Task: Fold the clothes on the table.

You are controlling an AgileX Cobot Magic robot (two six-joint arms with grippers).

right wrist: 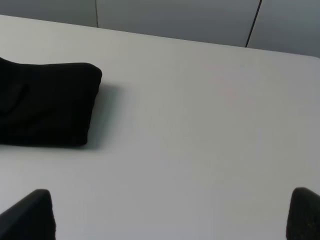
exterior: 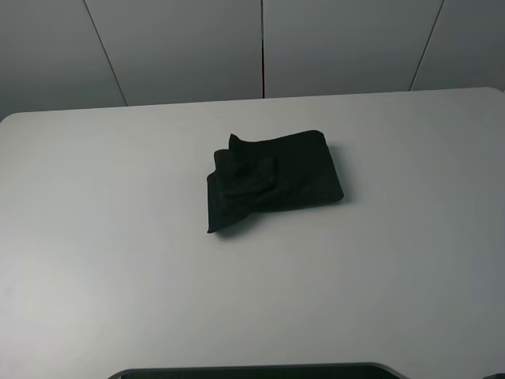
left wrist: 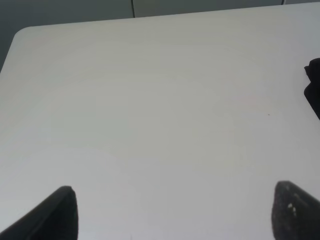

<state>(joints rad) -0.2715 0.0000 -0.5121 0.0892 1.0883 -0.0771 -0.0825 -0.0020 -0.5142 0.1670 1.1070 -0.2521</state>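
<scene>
- Background was grey wall panels [exterior: 181,47] with thin dark seams, behind a plain white table [exterior: 95,260].
- Table showed rounded far corners; a dark curved edge [exterior: 260,369] sat at the near side in the high view, unclear what it was.
- T-shirt [exterior: 272,180] lay folded into a compact black bundle near table centre. No print or label visible from any view; left part of the bundle looked rumpled, with an uneven flap on top, right part was flatter.
- Left gripper [left wrist: 175,215]: fingers spread wide, only the two dark tips visible, nothing between them, bare tabletop under the gap. Shirt showed as just a sliver at the frame edge, well apart from the fingers, ahead and off to the outer side of the right-hand tip.
- Right gripper [right wrist: 172,215]: fingers also spread wide, gripping nothing. Shirt's rounded folded corner lay ahead of the left-hand fingertip [right wrist: 30,215], well apart from it.
- Neither arm appeared in the high view.
</scene>
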